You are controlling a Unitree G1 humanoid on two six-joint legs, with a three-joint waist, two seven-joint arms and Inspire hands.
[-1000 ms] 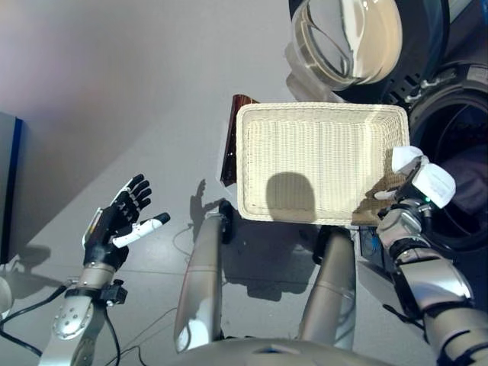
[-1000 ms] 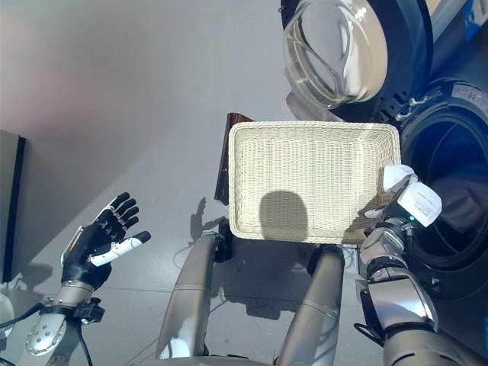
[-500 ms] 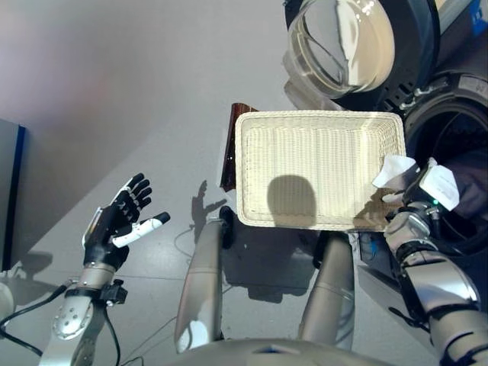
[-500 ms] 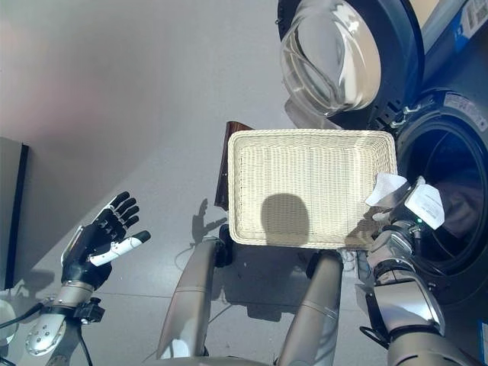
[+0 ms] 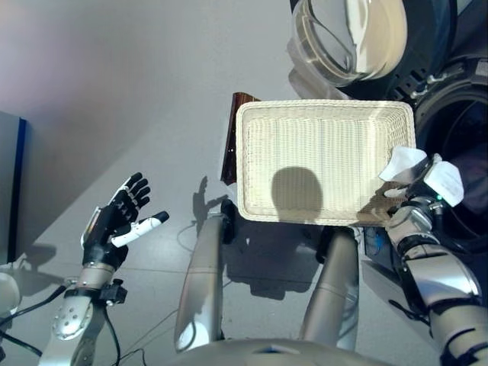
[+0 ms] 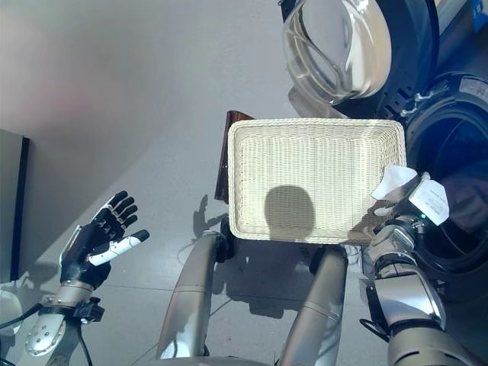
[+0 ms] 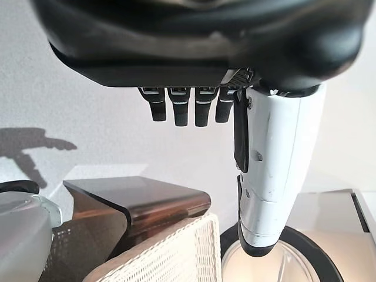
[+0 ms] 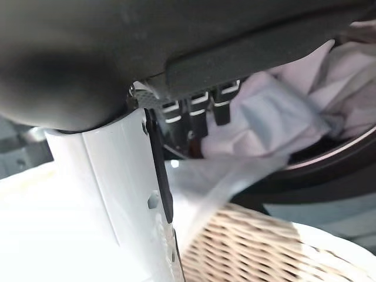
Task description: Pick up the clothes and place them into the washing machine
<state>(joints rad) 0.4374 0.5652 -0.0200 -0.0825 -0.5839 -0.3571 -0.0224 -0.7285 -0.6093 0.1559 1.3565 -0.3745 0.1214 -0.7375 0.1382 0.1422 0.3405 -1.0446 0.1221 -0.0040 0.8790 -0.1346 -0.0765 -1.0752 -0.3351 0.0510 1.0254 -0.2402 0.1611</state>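
The shallow wicker basket [image 5: 252, 152] sits on the dark brown box [image 5: 231, 145] with no clothes in it. My right hand [image 5: 424, 192] is at the basket's right rim, beside the washing machine's drum opening [image 5: 461, 122]. It is open at a thin white cloth [image 5: 404, 162]; in the right wrist view the cloth [image 8: 229, 176] hangs past my fingers, with pale clothes [image 8: 305, 100] in the drum beyond. My left hand [image 5: 114, 221] is open and empty, low at the left, far from the basket.
The machine's round glass door [image 5: 347, 34] stands open behind the basket. A dark panel [image 5: 8, 191] stands at the left edge. Grey floor [image 5: 114, 91] spreads to the left of the basket.
My right hand has edged a little toward the drum opening, and the white cloth has unfolded slightly. The view has shifted a bit. My left hand has not moved.
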